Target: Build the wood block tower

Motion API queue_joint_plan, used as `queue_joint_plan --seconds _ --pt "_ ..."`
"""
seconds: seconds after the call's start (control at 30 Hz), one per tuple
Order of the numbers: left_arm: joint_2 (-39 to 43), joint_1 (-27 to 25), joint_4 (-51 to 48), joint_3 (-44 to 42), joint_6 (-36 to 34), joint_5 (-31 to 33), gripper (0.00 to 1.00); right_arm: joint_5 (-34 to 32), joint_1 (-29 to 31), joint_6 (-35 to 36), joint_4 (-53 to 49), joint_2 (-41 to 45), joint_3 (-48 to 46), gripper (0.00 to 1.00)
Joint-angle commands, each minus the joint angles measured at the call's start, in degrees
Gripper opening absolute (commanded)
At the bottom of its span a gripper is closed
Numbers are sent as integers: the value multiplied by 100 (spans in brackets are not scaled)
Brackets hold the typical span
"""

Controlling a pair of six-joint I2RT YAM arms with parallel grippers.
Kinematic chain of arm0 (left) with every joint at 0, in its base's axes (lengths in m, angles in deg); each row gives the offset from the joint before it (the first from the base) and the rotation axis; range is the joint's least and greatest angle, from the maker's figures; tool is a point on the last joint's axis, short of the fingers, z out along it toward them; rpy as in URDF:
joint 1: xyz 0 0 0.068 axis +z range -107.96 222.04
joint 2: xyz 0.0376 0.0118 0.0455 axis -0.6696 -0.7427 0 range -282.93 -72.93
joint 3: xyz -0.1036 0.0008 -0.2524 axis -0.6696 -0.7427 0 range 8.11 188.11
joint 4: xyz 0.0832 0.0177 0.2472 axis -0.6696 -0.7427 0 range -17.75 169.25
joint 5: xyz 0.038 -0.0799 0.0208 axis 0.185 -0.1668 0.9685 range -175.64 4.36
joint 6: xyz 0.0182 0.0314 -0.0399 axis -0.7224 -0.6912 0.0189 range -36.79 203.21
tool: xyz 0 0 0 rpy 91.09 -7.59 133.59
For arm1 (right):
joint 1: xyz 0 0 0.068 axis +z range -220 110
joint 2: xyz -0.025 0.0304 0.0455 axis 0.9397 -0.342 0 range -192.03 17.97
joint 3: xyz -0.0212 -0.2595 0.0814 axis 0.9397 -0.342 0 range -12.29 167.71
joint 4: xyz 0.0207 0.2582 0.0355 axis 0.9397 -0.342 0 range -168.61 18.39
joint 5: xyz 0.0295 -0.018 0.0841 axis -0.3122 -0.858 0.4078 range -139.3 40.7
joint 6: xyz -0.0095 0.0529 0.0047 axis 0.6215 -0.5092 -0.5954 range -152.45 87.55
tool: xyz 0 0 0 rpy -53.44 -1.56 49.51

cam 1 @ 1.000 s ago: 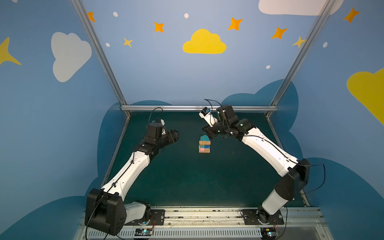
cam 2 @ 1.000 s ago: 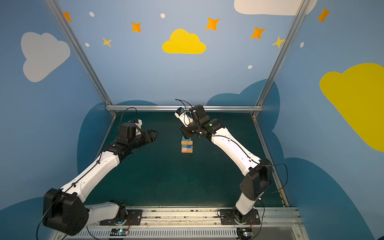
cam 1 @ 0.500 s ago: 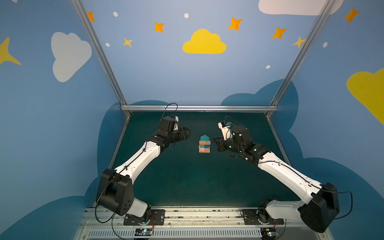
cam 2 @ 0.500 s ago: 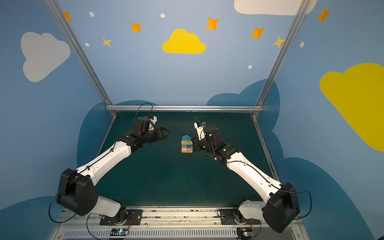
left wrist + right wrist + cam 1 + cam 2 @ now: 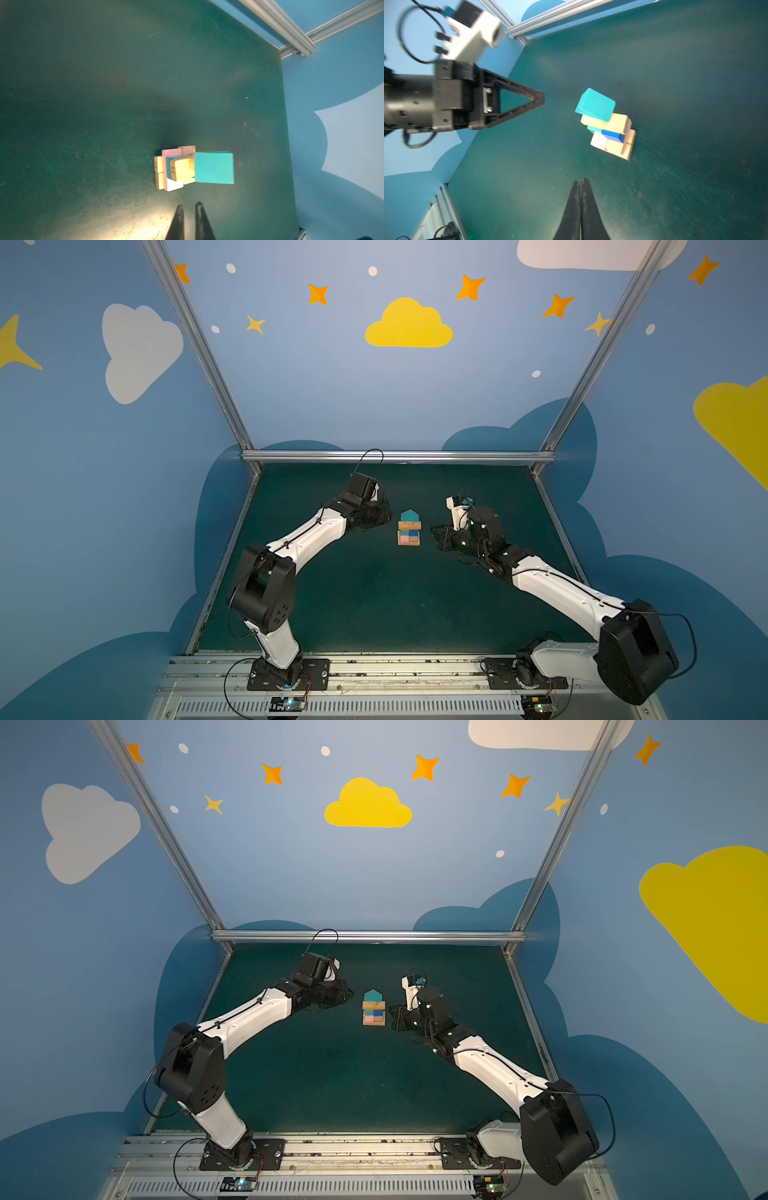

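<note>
Black fingertips (image 5: 180,208) of the left jaws have drawn together from the wide spread they had a second ago, and they grip nothing. The right jaws lie pressed flat, tip (image 5: 576,187) against tip, empty as before.

Both now hang well above the bench, one on each side of the wood block tower (image 5: 409,531), near it but clear of it. A second ago the right jaws hung close above its top and the left jaws stood further off. The left arm (image 5: 307,539) has since reached in towards the tower, and the right arm (image 5: 552,589) has drawn back and down.

The tower stands upright mid-bench in both top views, with the teal house-shaped piece (image 5: 410,515) as its cap. In the right wrist view that piece (image 5: 596,105) seems to overhang the tan bar (image 5: 617,122) under it, though the slanted angle may exaggerate this.

No loose block shows on the bench, so the build looks finished. The closing of the left jaws reads as settling to rest; the only risk left is a stray nudge.
</note>
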Motion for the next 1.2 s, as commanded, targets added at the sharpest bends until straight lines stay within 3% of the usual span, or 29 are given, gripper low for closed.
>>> queue_joint_plan --seconds 0.0,0.6,1.17 --pt "-171 -4 -84 227 55 -82 4 369 -71 -251 581 -296 -54 0" --pt "-824 -66 -127 649 107 -257 4 640 -129 -449 921 -1221 232 0" --pt "-988 -123 -106 774 148 -338 4 710 -159 -483 933 -1342 284 0"
